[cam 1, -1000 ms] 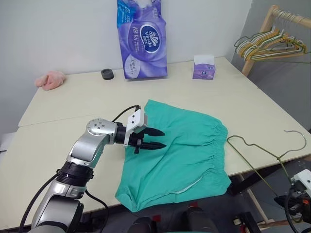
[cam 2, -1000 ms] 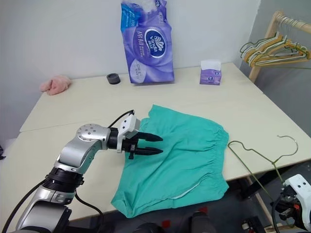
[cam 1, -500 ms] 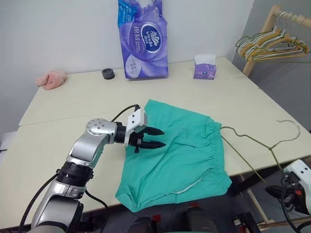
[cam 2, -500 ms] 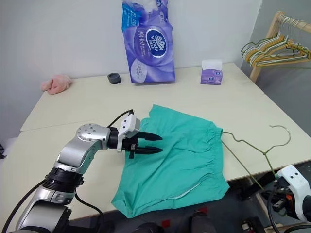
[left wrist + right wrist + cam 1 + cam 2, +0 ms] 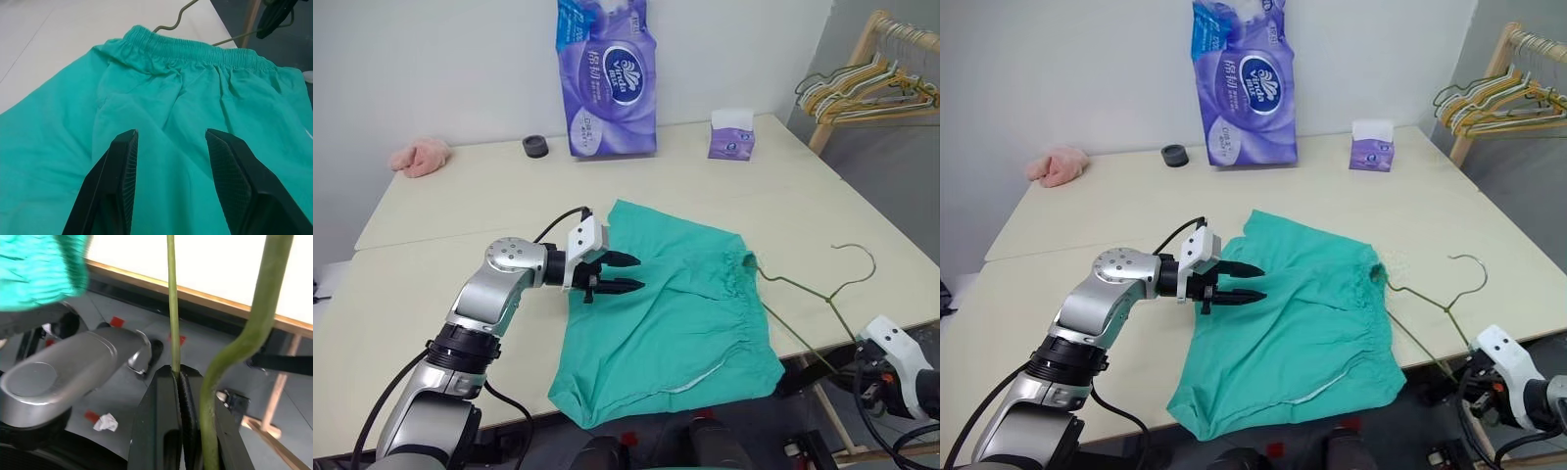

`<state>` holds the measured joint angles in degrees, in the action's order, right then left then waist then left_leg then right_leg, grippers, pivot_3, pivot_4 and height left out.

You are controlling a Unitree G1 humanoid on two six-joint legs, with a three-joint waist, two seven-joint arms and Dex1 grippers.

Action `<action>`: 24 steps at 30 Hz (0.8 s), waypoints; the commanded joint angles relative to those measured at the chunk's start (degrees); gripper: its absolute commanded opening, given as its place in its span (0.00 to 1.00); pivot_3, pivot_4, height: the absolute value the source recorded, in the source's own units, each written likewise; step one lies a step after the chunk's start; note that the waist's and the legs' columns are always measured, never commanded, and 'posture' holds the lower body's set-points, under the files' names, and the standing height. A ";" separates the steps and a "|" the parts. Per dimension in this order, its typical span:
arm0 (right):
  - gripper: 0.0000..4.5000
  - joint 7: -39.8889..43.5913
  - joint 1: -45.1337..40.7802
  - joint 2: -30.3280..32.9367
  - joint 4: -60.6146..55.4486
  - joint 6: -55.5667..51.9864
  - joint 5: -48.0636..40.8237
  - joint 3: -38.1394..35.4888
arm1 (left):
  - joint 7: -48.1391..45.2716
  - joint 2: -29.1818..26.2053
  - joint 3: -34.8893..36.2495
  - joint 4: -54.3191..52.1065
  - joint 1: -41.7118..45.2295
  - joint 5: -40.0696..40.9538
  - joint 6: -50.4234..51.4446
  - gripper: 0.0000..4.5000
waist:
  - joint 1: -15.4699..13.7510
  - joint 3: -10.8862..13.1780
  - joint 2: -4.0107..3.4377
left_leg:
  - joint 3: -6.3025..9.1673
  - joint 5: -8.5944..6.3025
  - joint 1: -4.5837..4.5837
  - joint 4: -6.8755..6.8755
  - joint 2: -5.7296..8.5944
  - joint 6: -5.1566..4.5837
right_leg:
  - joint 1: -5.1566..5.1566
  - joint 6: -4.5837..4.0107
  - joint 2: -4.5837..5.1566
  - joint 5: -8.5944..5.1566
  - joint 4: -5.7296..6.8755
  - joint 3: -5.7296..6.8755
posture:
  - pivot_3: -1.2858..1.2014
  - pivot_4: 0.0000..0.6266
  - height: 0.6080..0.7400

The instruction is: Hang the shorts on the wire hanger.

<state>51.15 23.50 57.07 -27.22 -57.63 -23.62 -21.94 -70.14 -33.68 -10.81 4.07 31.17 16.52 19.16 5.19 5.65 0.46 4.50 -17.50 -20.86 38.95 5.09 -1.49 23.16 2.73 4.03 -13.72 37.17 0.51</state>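
I see the loose teal-green cloth shorts [image 5: 671, 318] flat on the pale bench [image 5: 460, 206], one edge overhanging its near side. My left end effector [image 5: 625, 273] hovers over them, fingers parted, empty. My right end effector [image 5: 178, 382] is clamped on the thin olive-grey wire hanger [image 5: 803, 286], whose corner touches the waistband. Behind: purple tissue pack [image 5: 607, 78], small purple box [image 5: 731, 135], black disc [image 5: 535, 147], pink cloth lump [image 5: 421, 157]. Print unreadable.
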 commanded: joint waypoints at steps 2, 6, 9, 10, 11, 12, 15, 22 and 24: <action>0.00 0.30 -0.79 0.99 1.32 1.30 0.20 -0.35 | 1.03 -0.56 1.78 -1.22 0.28 0.29 -0.97 0.51 | -0.22 0.00 0.00 | -0.01 0.00 0.00 0.00 0.00 0.00 | 0.00 0.01 0.00 0.01 -0.01 -0.01 | 0.41 0.12 1.00; 0.00 0.60 -8.05 0.41 4.68 0.18 -1.65 4.28 | 1.76 -0.42 2.00 -1.03 0.37 0.39 -1.08 0.51 | 0.01 0.00 0.00 | -0.04 0.00 0.02 0.01 0.00 -0.02 | -0.01 0.08 -0.02 0.08 -0.03 -0.06 | 0.42 0.12 1.00; 0.00 0.99 -12.50 0.75 7.57 0.76 -1.10 8.56 | 2.12 -0.35 2.13 -0.99 0.48 0.44 -1.12 0.51 | -0.13 0.00 0.01 | -0.04 0.02 0.03 0.02 -0.01 -0.06 | -0.01 0.14 -0.04 0.12 -0.04 -0.06 | 0.42 0.12 1.00; 0.00 1.17 -14.82 0.54 8.83 0.55 -1.20 10.19 | 2.32 -0.37 2.27 -1.08 0.43 0.57 -1.04 0.51 | -0.19 0.00 0.00 | -0.01 0.03 0.03 0.02 -0.01 -0.06 | -0.01 0.13 -0.05 0.13 -0.04 -0.03 | 0.42 0.12 1.00; 0.00 1.45 -17.00 0.46 10.25 0.75 -1.03 11.90 | 2.58 -0.40 2.40 -1.16 0.38 0.65 -1.03 0.51 | -0.18 0.00 0.00 | -0.02 0.03 0.02 0.02 -0.02 -0.06 | -0.01 0.08 -0.05 0.15 -0.03 -0.03 | 0.42 0.12 1.00; 0.00 1.54 -19.46 0.16 11.75 0.58 -0.97 13.54 | 2.87 -0.44 2.67 -1.33 0.24 0.83 -0.83 0.51 | -0.10 0.00 -0.01 | -0.03 0.04 0.02 0.03 -0.02 -0.06 | -0.01 0.05 -0.05 0.17 -0.04 -0.04 | 0.42 0.12 1.00; 0.00 1.86 -26.39 -1.09 15.37 0.48 -0.48 18.04 | 3.99 -0.46 3.87 -1.72 -0.19 1.18 -0.37 0.51 | 0.55 0.07 0.13 | -0.07 0.04 0.03 0.03 -0.03 -0.06 | 0.00 -0.03 -0.06 0.27 -0.07 -0.09 | 0.43 0.11 1.00; 0.00 0.19 -37.64 -4.91 14.85 -3.52 -4.03 16.88 | 8.89 0.86 7.39 -0.14 1.07 1.65 0.19 0.51 | 3.12 0.17 0.38 | -0.78 0.13 0.13 0.10 -0.74 0.00 | 0.10 0.16 -0.86 0.84 -0.32 -0.91 | 0.43 0.11 1.00; 0.00 0.97 -39.29 -4.83 13.49 -6.31 -6.13 15.21 | 9.98 1.21 8.01 0.34 1.52 1.54 -0.03 0.51 | 3.98 0.17 0.37 | -1.05 0.13 0.14 0.06 -0.80 0.01 | 0.30 0.06 -0.94 0.91 -0.23 -1.19 | 0.43 0.11 1.00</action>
<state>52.10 -9.72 52.52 -8.70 -65.88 -25.88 -0.32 -61.32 -32.42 -4.68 4.84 31.26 17.26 19.58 9.17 5.82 0.83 3.36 -17.37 -20.76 39.00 4.29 -1.48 23.57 2.72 3.08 -12.77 36.98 -0.77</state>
